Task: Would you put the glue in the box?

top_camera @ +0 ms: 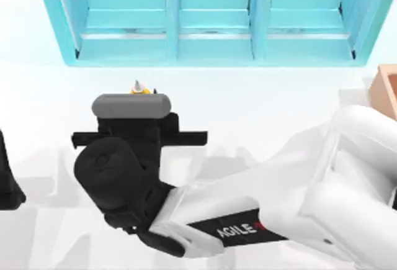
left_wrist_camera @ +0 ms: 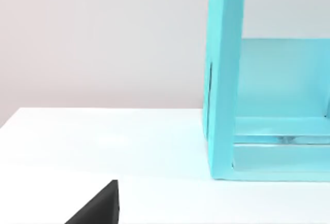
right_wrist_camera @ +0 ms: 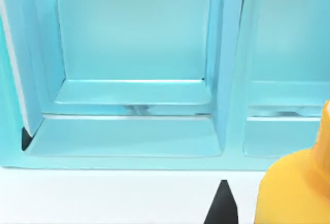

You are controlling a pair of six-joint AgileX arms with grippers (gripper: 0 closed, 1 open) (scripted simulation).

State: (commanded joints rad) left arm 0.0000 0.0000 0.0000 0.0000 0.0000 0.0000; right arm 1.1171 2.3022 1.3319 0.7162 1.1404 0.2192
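The turquoise shelf unit (top_camera: 214, 18) spans the far edge of the white table (top_camera: 260, 99), its three open compartments facing the arms. In the left wrist view its end wall (left_wrist_camera: 224, 80) stands upright on the tabletop.

The right arm (top_camera: 248, 220) reaches diagonally from the table's near right corner toward the left-centre. Its wrist housing hides the right gripper (top_camera: 138, 99) from above. One dark fingertip (right_wrist_camera: 221, 206) appears in the right wrist view, just beside the bottle; whether the fingers are clenched on the bottle or released cannot be told.

The left arm is parked at the table's left edge, seen as a dark form (top_camera: 9, 183).

The box (top_camera: 386, 90) sits at the right edge of the table, tan-walled, partly cut off by the frame, well apart from the bottle.

The glue (top_camera: 139, 88) stands on the table just in front of the shelf unit's left compartment, its white cap and yellow-orange shoulder protruding beyond the wrist housing. In the right wrist view its body (right_wrist_camera: 296, 188) is close to the camera.
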